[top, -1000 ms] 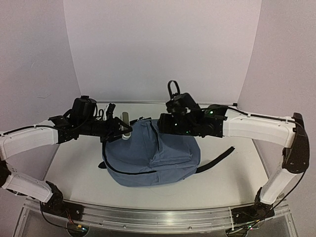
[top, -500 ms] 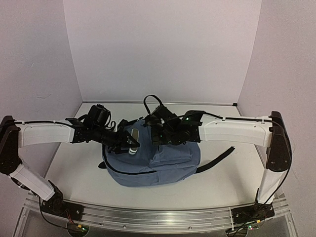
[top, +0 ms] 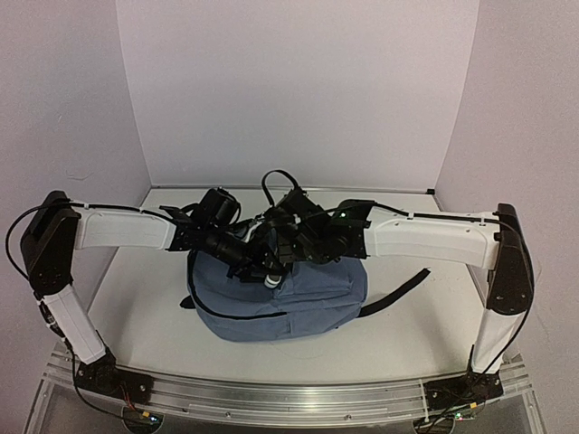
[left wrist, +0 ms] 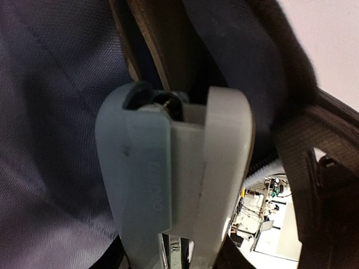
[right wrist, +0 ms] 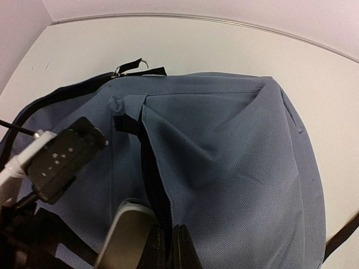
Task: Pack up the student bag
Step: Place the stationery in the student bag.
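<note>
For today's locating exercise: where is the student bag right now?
In the top view the student bag lies flat at mid-table, under where the left arm and right arm meet; its black strap trails toward the right.

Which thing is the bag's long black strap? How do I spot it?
Find the big soft slate-blue fabric backpack in the middle of the white table. A flat black strap runs out from its right edge, slanting toward the back. Unlike the dark zipper lines, it lies on bare table, off the blue cloth.
</note>
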You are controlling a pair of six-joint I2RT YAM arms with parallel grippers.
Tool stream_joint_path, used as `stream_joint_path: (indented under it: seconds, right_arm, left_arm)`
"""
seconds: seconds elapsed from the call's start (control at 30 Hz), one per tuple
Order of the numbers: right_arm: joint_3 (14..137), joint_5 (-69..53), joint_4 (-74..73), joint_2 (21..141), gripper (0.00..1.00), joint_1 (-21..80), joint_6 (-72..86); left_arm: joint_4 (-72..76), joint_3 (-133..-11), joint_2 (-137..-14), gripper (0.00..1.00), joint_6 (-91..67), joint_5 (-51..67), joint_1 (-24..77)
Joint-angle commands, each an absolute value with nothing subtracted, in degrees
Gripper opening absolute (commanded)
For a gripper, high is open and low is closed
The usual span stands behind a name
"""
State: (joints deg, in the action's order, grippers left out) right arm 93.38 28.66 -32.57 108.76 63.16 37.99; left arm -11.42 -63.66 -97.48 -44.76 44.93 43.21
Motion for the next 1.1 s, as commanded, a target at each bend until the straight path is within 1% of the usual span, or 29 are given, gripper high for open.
stream_joint_path:
  seconds: [0.0,0.27,0.57,0.63,0.7,0.73,0.9,1.0,1.07]
  right_arm:
    - [94.8,27.0,-29.4,104.6,0.0,63.1,38.7]
    - [91.1,23.0,-24.7,101.2,0.0,63.1,39.7]
    - [85.9,21.9,-20.3,99.2,0.0,63.1,44.6]
    - [84.9,21.4,-19.3,99.1,0.0,63.1,45.6]
    - [84.5,21.2,-18.9,99.2,0.0,63.1,46.2]
    - [84.4,21.2,-18.8,99.2,0.0,63.1,46.4]
    - [83.9,21.9,-18.6,98.8,0.0,63.2,46.5]
    - [83.7,22.2,-18.6,98.6,0.0,63.2,46.5]
    - [83.8,22.2,-18.6,98.7,0.0,63.1,46.5]
  left_arm:
    - [-9.2,-69.2,-100.2,0.0,-42.4,49.0,43.2]
    - [-0.4,-72.1,-103.4,0.0,-43.7,47.0,43.2]
    - [16.0,-73.4,-109.8,0.0,-49.7,42.9,43.2]
    - [17.7,-73.2,-110.3,0.02,-49.9,41.2,43.2]
    - [17.0,-72.9,-109.8,0.06,-49.1,38.5,43.1]
    - [15.8,-72.6,-109.3,0.1,-48.3,37.2,43.2]
    - [9.7,-70.5,-105.6,0.41,-44.9,32.9,43.2]
    - [7.5,-68.8,-103.5,0.54,-44.2,32.5,43.2]
    - [7.9,-67.1,-102.4,0.61,-44.4,33.0,43.3]
